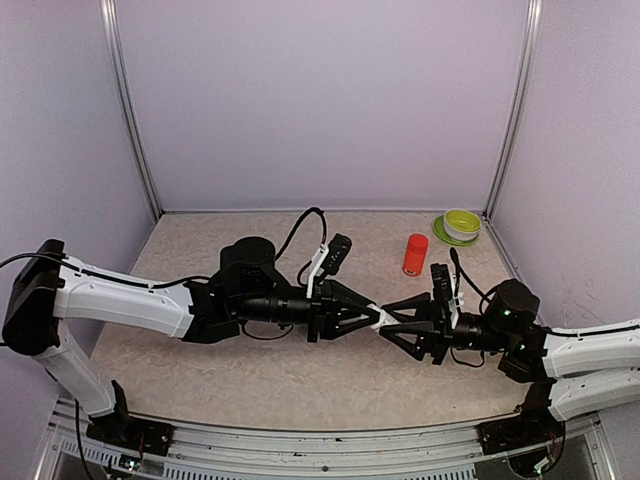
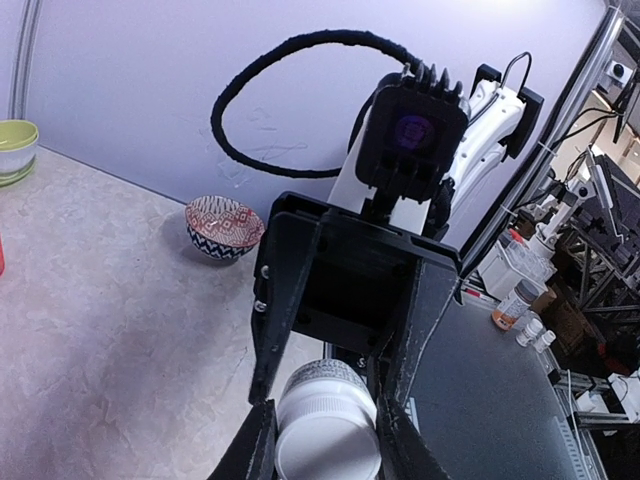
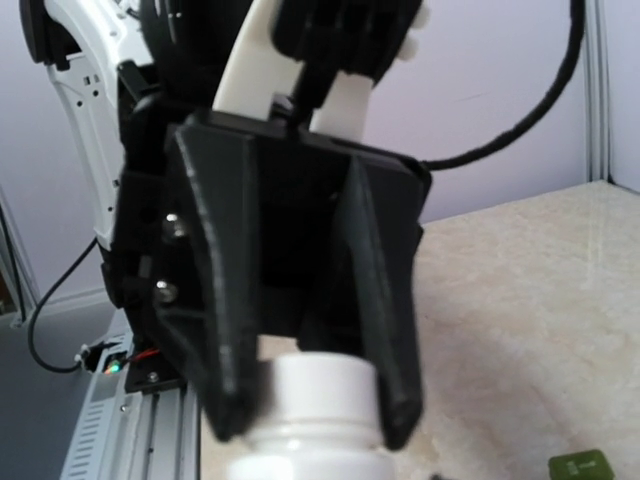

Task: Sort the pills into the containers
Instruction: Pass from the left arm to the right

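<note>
Green box (image 3: 580, 467), perhaps a container, cropped below.

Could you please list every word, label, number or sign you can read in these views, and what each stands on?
No text can be read in any view.
White-capped bottle: no print visible.
Red bottle: no label visible.
Background bottles: labels too small to read.
Bowl: pattern only, no letters.
</note>
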